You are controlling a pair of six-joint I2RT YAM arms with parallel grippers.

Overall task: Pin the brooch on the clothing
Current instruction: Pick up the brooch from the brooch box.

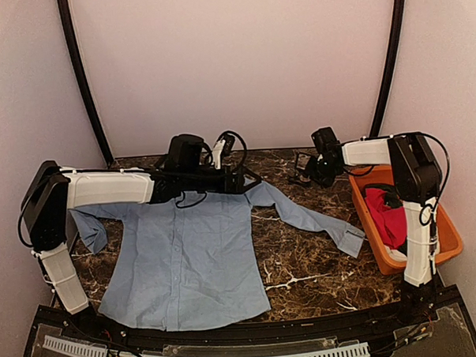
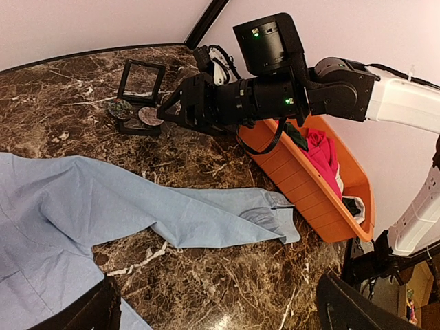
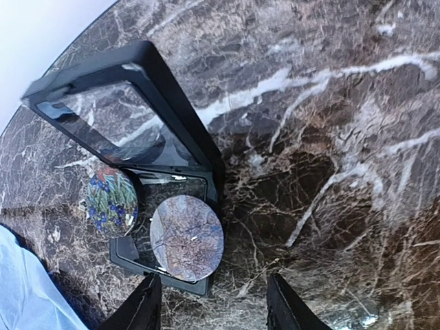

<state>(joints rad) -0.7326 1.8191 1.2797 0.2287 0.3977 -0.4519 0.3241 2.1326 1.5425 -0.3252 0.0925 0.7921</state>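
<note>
**Layout, near to far**

1. A light blue long-sleeved button-up shirt (image 1: 186,260) lay flat and front-up on the dark marble bench (image 1: 304,255). It filled the lower centre of the top view, with its collar toward the far side and one sleeve stretched to the right.
2. The left pincer (image 1: 250,178) hung over the collar area, at centre frame in the top view. Its fingers stood wide apart with nothing between them.
3. An orange plastic bin (image 1: 450,240) sat at the right edge of the frame and held a red garment (image 1: 390,219).
4. An open black display case with a clear lid (image 3: 172,89) sat at the upper centre-right of the top view.
   - A round grey-brown brooch (image 3: 187,237) rested on the case base.
   - A round blue-green floral brooch (image 3: 111,203) overhung the left edge of the base.
   - The frames did not show which of the two was intended.

**Critical relation**

The right pincer (image 3: 213,309) had its fingers apart and gripped nothing. In the right wrist view, the grey-brown brooch lay just beyond the fingertips, slightly left of the gap's centreline. The floral brooch lay further left.

Both discs are round, so neither offers a preferred grasp axis. The right arm was clearly the nearer one. The left pincer was well apart from the case.

The brooch was not yet lifted. The pick probably calls for a short advance with a small leftward correction.
</note>
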